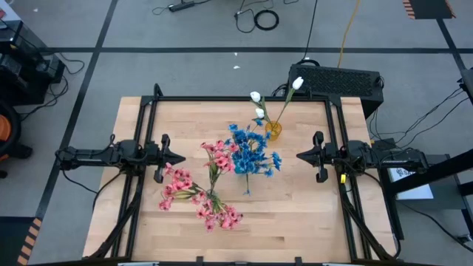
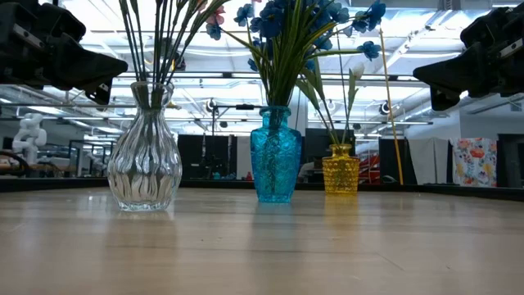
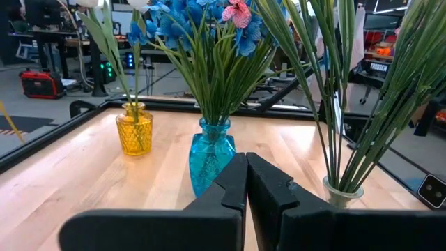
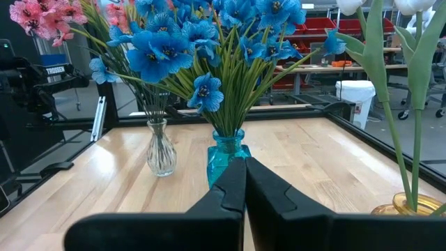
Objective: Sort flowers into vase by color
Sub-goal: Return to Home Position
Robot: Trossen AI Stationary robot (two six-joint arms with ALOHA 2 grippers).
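1. The left claw [image 1: 176, 157] was pressed together, holding nothing, at the table's [image 1: 310, 222] left side.
2. The right claw [image 1: 301, 156] was the same, at the right side.
3. The blue flowers [image 1: 251, 155] stood in the blue vase [image 2: 275, 156] between them.
4. I think it was best to pull back slowly and keep away from the blooms.

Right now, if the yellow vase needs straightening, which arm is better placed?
Right. The yellow vase stands nearer the right arm, jaws shut; the left arm would have to reach past the blue flowers.
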